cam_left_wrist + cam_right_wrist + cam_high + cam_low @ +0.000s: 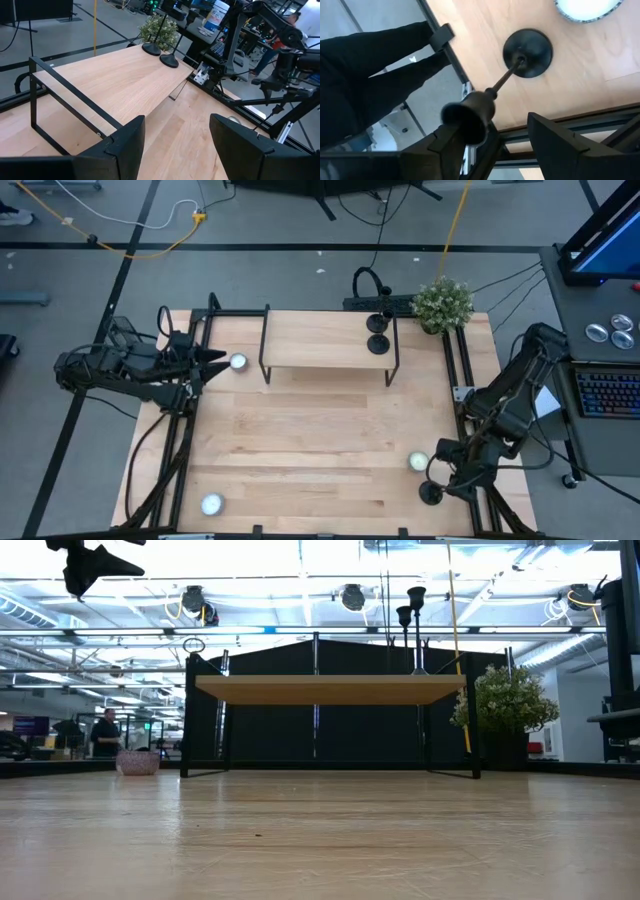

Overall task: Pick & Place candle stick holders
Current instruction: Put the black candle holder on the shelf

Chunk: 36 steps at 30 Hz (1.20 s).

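Wooden bench (pixel 320 450) scene: two candle stick holders (pixel 378 330) already stand on the raised shelf (pixel 330 340), while the right tool (pixel 440 477), jaws apart, hovers over the third holder (pixel 527 52)

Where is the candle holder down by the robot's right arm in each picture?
High view: the third candle stick holder stands at the table's near right corner, beside the right gripper.
Low view: not in it.
Left wrist view: cannot tell; that corner is hidden behind the right arm.
Right wrist view: centre, seen from above.
Shared landmark: the white round light beside it.
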Each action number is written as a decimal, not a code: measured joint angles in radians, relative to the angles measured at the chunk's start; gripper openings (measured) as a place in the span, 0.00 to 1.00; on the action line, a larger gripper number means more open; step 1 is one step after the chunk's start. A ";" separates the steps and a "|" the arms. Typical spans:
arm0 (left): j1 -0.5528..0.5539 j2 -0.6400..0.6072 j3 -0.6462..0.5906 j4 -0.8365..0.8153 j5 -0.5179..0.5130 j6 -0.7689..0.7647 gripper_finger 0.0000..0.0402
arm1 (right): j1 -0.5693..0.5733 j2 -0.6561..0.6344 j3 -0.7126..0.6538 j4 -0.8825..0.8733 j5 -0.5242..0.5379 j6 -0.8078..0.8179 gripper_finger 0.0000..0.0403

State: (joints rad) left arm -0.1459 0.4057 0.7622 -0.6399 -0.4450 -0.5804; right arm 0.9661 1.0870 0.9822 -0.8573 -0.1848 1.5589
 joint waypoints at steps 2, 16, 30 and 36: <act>0.000 0.000 0.000 0.000 0.000 0.000 0.57 | 0.000 0.000 -0.011 0.004 0.000 0.000 0.49; 0.000 0.000 0.000 0.000 0.000 0.000 0.57 | -0.006 -0.003 -0.071 0.029 0.005 0.001 0.38; 0.000 0.002 0.000 0.017 -0.001 -0.031 0.57 | -0.006 -0.004 -0.075 0.074 -0.048 -0.043 0.05; 0.000 0.045 0.000 0.090 -0.002 -0.031 0.57 | -0.022 -0.034 -0.084 0.256 -0.055 -0.053 0.02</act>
State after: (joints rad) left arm -0.1455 0.4507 0.7620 -0.5502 -0.4469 -0.6113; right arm 0.9439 1.0528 0.8987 -0.6013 -0.2397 1.5058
